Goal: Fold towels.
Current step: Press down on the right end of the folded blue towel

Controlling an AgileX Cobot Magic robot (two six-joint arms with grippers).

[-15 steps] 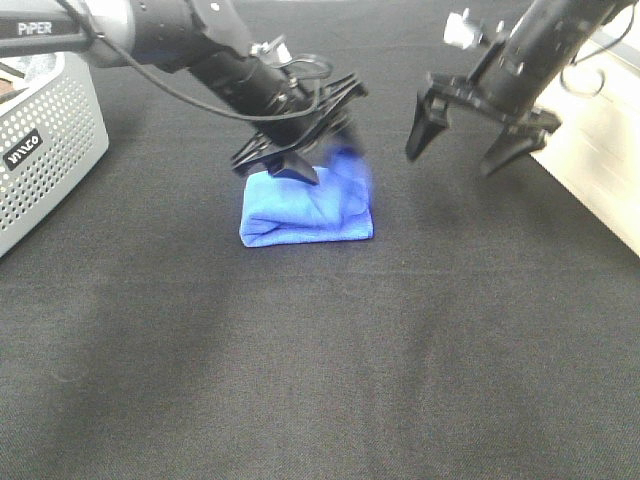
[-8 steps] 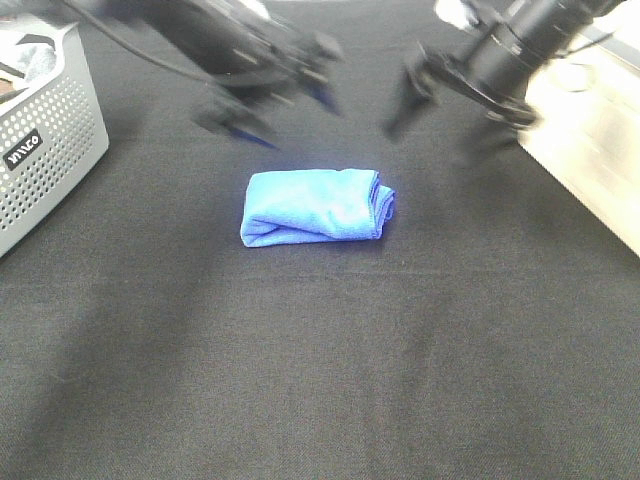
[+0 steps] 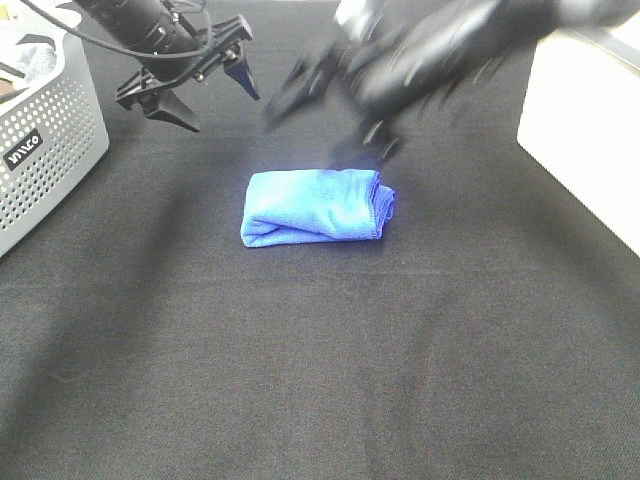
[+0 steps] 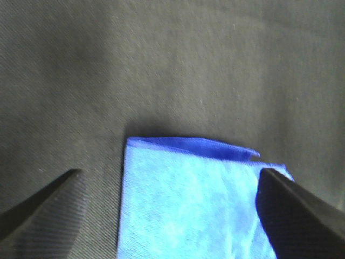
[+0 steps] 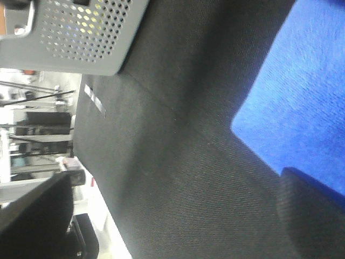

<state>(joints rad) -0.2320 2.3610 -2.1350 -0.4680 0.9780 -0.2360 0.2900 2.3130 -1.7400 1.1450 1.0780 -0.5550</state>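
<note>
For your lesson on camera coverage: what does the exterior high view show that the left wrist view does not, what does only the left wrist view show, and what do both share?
Only the exterior high view shows the grey perforated basket, the blurred right gripper above the towel, and the whole left gripper away from it. Only the left wrist view shows the towel's layered edge up close, framed by the open jaws. Both share the folded blue towel on the black cloth.

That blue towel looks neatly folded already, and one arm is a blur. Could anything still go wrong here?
Possibly. The right pincer is swinging fast, well above the table, behind the folded blue towel, so if it dips it might clip the towel and undo the fold. The towel's layered edge on the right side looks loose and could spring open. The left pincer hangs open near the grey basket and could bump it.
</note>
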